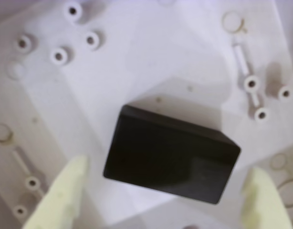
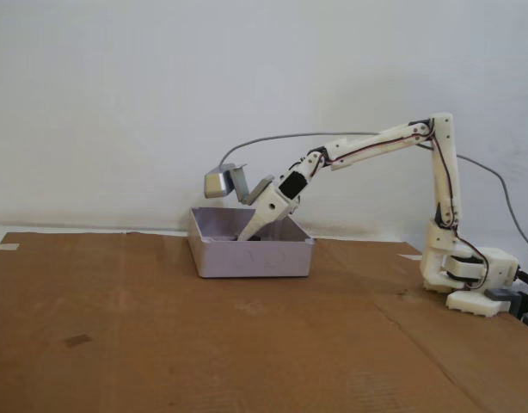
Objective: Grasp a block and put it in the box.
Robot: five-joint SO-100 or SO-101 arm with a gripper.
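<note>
Lying on the floor of the box (image 1: 151, 57) in the wrist view, the block (image 1: 171, 155) sits between the gripper (image 1: 163, 200)'s spread jaws, touching neither pale fingertip (image 1: 65, 191). Seen from the fixed view, the arm (image 2: 376, 142) reaches down into the box (image 2: 247, 256) on the cardboard-covered table (image 2: 161, 344), only its jaw tips hidden below the wall.

In the fixed view, the box (image 2: 251, 258) wall hides my fingertips and most of the block; in the wrist view, my fingers (image 1: 60, 198) are cut off at 6 o'clock; the box floor is blurred.
</note>
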